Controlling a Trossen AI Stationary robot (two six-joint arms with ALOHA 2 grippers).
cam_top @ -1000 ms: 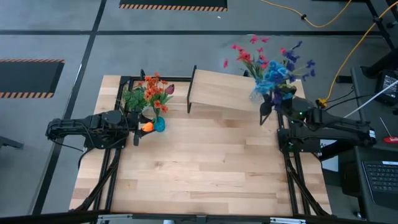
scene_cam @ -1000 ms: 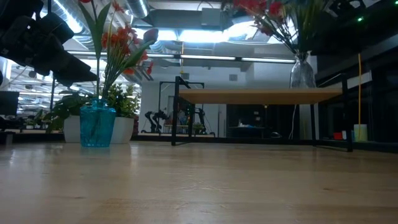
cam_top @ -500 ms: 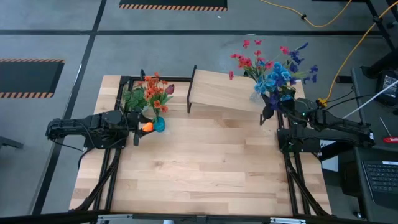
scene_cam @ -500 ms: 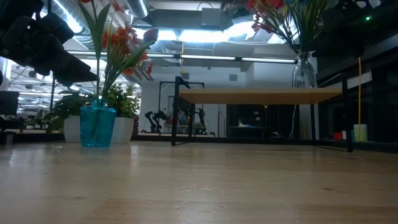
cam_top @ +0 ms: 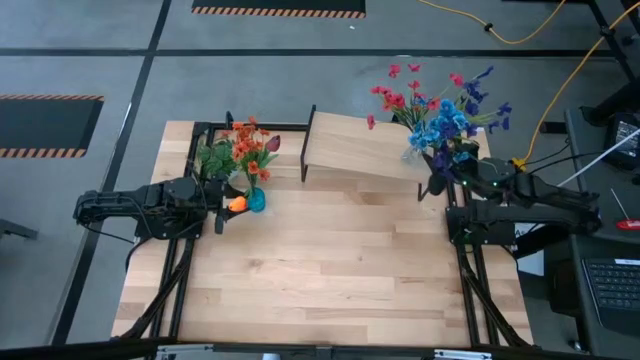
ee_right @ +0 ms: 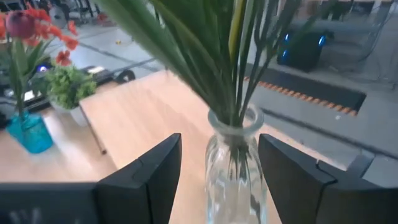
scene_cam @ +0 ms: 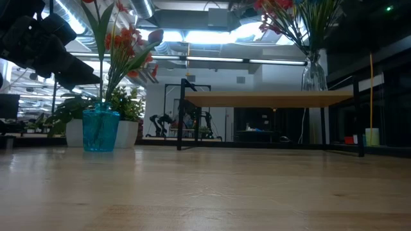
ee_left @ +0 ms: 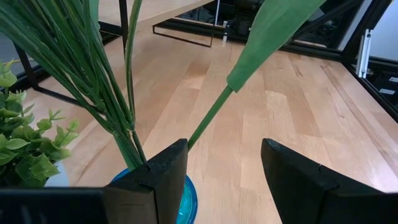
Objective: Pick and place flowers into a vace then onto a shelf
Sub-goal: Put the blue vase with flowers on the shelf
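A blue vase point(cam_top: 256, 200) holding orange flowers point(cam_top: 250, 145) and a tulip point(cam_top: 237, 204) stands on the table at the left. My left gripper point(cam_top: 225, 206) is open beside it, and the vase's rim point(ee_left: 189, 202) shows under one finger. A clear glass vase point(scene_cam: 313, 72) of red and blue flowers point(cam_top: 440, 120) stands with its base on the right end of the shelf point(cam_top: 355, 148). My right gripper point(ee_right: 219, 138) is open with a finger on either side of this vase point(ee_right: 233, 171). Bare wood shows between the vase and one finger. My left gripper comes level from the table's left side, and the blue vase's rim point(ee_left: 189, 202) lies right beneath one finger point(ee_left: 165, 174). Whether they touch I cannot tell. Only the tulip's stem point(ee_left: 208, 118) passes before the gap between the fingers.
Leafy green plants in a white pot point(scene_cam: 125, 131) stand behind the blue vase at the far left. The shelf's thin black legs point(scene_cam: 180, 119) rise from the table. The wooden tabletop point(cam_top: 340, 270) runs bare from the shelf to the near edge.
The clear vase's flower bunch swung a little and settled on the shelf's right end, then stayed still. My right gripper, open throughout, has drawn back slightly toward the table's right edge and tipped.
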